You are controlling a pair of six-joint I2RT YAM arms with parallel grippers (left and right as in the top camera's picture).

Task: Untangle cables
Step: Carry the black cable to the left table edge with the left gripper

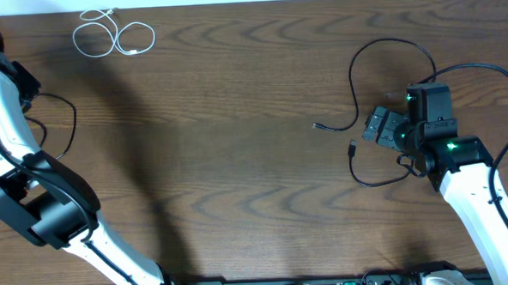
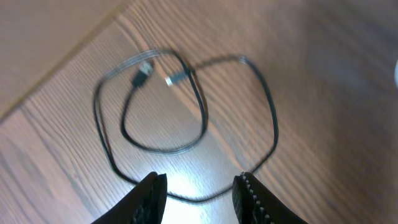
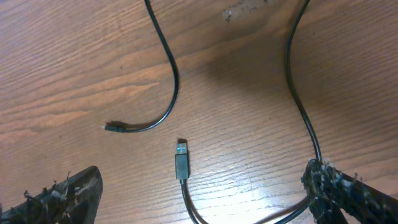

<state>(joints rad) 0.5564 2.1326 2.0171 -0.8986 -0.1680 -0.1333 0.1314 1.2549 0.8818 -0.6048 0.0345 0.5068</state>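
Lying flat on the brown wood-grain table (image 1: 238, 160), the cables sit in separate spots. Toward 11 o'clock in the overhead view the white cable (image 1: 112, 33) rests in a few loose round loops, its long axis running 9 to 3, well apart from both arms.

At 3 o'clock a thin black cable (image 1: 354, 69) sweeps in a wide hoop. Its small plug (image 3: 112, 128) points to 9 o'clock in the right wrist view, and the cord behind it hooks round and climbs toward 12. Just beside it a rectangular USB plug (image 3: 181, 158) points to 12 o'clock, metal tip up, with its cord leaving at 6. Whether these two plugs end one cord or two cannot be told.

The right gripper (image 3: 202, 174) is spread wide with nothing held. Its fingers (image 3: 348, 193) are dark and rough, almost fuzzy, and a black strand runs down from 1 o'clock to meet the one at 4 o'clock.

The left wrist view shows a coiled black cable (image 2: 202, 118), smooth and slightly glossy, in two overlapping rounded loops. Both its ends lie near each other at 11 o'clock, blurred. The left gripper (image 2: 200, 180) hangs parted over the coil's 6 o'clock edge, clasping nothing.
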